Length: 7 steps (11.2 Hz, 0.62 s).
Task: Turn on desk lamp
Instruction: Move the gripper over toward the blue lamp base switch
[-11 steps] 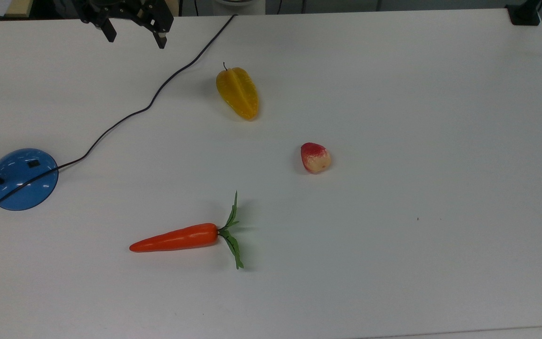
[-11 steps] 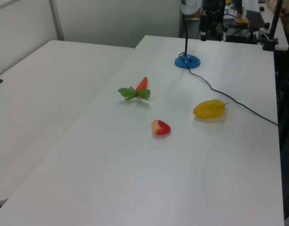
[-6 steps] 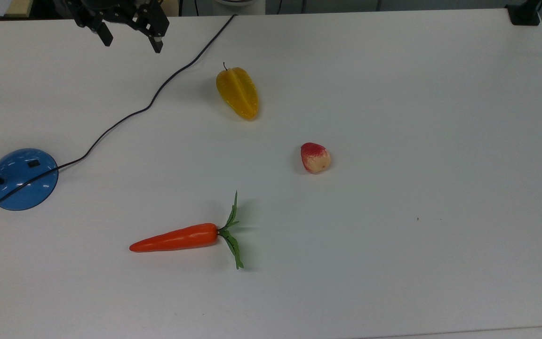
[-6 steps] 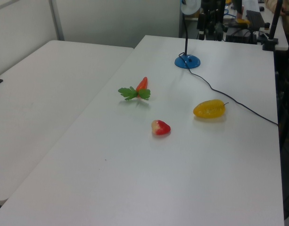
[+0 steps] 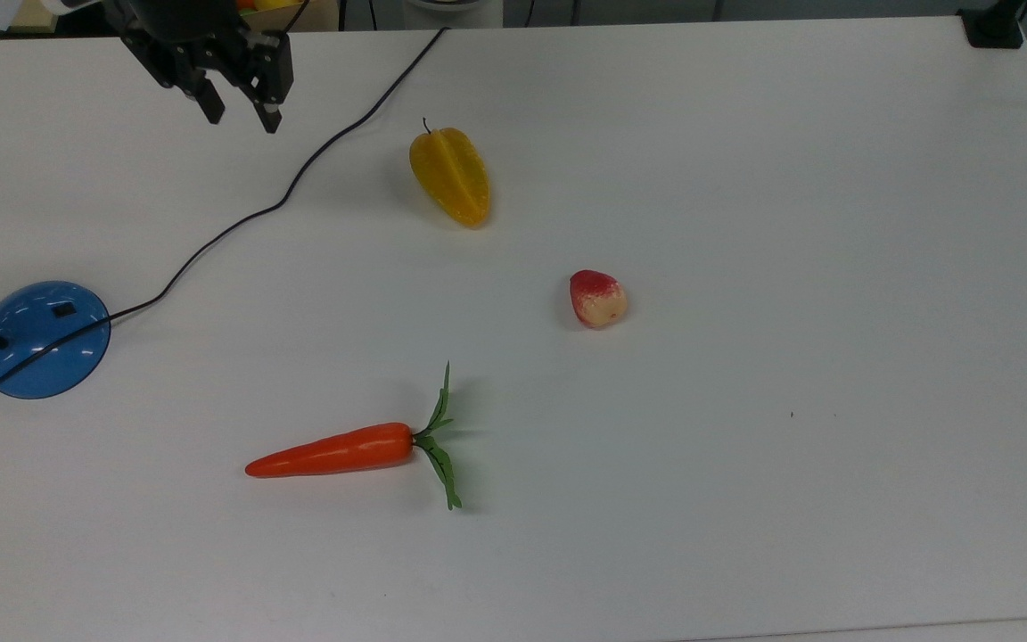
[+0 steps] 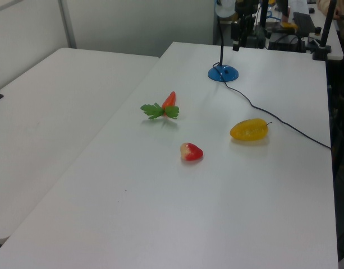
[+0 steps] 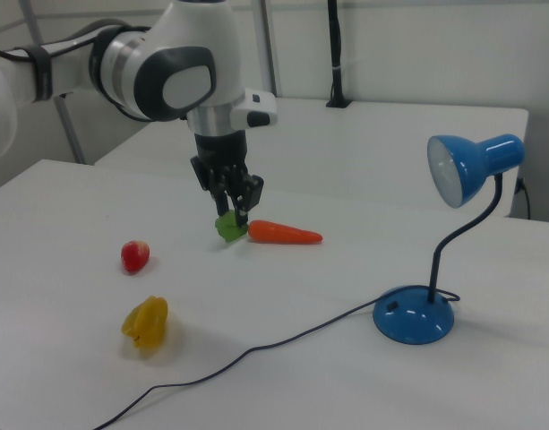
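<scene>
Approach is proceeding with the empty, more than half-open hand [image 5: 239, 109] hovering well apart from the desk lamp [image 5: 43, 339]; close fingers, then press its black switch [image 5: 63, 310] squarely.

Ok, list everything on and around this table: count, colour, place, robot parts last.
desk lamp: one, blue dome base and blue shade, black stem, near the top view's left edge
cord: one, black, running from the lamp base to the table's far edge in the top view
starfruit: one, yellow, upper middle of the top view
carrot: one, orange with green leaves, lower middle of the top view
peach: one, red and cream, centre of the top view
table: one, white
gripper: one, black, open, above the table's upper left in the top view
</scene>
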### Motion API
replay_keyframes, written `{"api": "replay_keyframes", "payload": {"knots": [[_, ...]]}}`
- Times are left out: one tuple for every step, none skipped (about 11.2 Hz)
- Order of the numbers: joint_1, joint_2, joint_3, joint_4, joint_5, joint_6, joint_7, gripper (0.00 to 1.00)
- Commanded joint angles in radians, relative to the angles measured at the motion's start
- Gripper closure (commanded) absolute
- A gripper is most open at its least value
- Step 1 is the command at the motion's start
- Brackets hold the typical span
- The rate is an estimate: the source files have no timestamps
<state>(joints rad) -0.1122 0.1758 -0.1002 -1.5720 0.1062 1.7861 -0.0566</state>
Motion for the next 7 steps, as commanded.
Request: {"api": "replay_keyframes", "payload": {"knots": [[-0.003, 0.057, -0.006, 0.024, 0.038, 0.100, 0.094, 1.00], [-0.004, 0.068, -0.006, 0.023, 0.041, 0.193, 0.175, 1.00], [-0.006, 0.080, -0.006, 0.023, 0.035, 0.253, 0.242, 1.00], [-0.010, 0.076, -0.007, 0.023, 0.029, 0.257, 0.268, 1.00], [-0.027, 0.059, -0.007, 0.021, 0.029, 0.251, 0.271, 1.00], [-0.029, 0.053, -0.007, 0.017, 0.024, 0.250, 0.296, 1.00], [-0.033, 0.054, -0.009, 0.013, 0.001, 0.253, 0.314, 1.00]]}}
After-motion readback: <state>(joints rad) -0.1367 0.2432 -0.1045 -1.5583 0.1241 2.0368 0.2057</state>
